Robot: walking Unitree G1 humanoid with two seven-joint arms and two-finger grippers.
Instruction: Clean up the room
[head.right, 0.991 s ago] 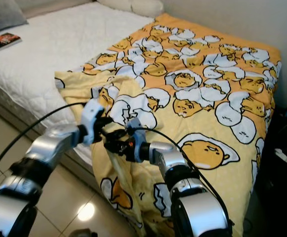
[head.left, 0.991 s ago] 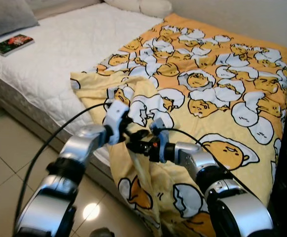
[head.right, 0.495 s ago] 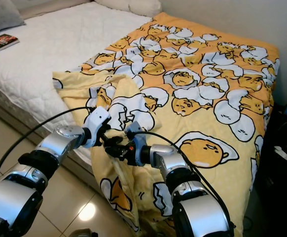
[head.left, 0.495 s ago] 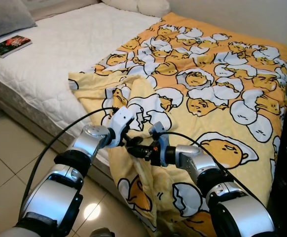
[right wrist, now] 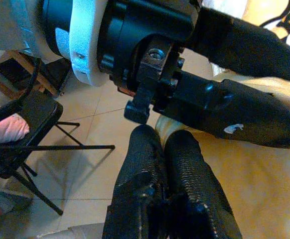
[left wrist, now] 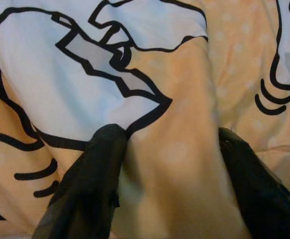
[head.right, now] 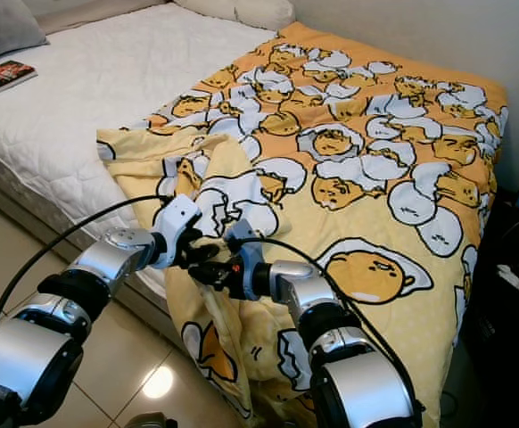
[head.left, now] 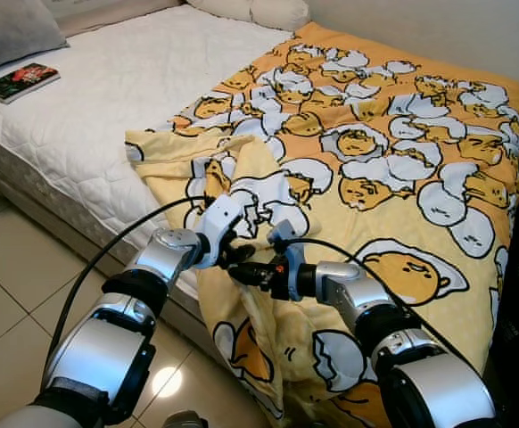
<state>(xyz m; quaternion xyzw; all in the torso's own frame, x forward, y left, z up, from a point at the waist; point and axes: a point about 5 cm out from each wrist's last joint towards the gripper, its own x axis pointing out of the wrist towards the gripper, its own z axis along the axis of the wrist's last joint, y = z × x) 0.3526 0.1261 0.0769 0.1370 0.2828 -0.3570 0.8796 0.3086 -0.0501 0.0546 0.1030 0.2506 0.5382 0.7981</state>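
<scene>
Shiny floor tiles (head.left: 10, 285) run along the side of a bed, and the robot stands at the bed's edge with both arms reaching in. Nearest to it, part of the yellow blanket (head.left: 393, 169) with egg pictures hangs off the mattress toward the floor, so it looks messy and needs fixing. The right gripper (head.left: 247, 272) has its two black fingers (right wrist: 155, 179) pressed tight together on a thin fold of the blanket's hanging edge, likely so the cloth cannot slip away. Right next to it, almost touching, the left gripper (head.left: 230, 252) has its fingers (left wrist: 92, 174) spread apart with a ridge of blanket sitting between them, as if getting ready to pinch it too. Two holds side by side would let the arms pull the edge out straight. A little farther on, the blanket is bunched up in a lump near its corner, then lies flatter across the far half of the bed. Beyond that the white mattress (head.left: 108, 107) is bare, with a book (head.left: 20, 80) resting on it near a grey pillow (head.left: 10, 31).
</scene>
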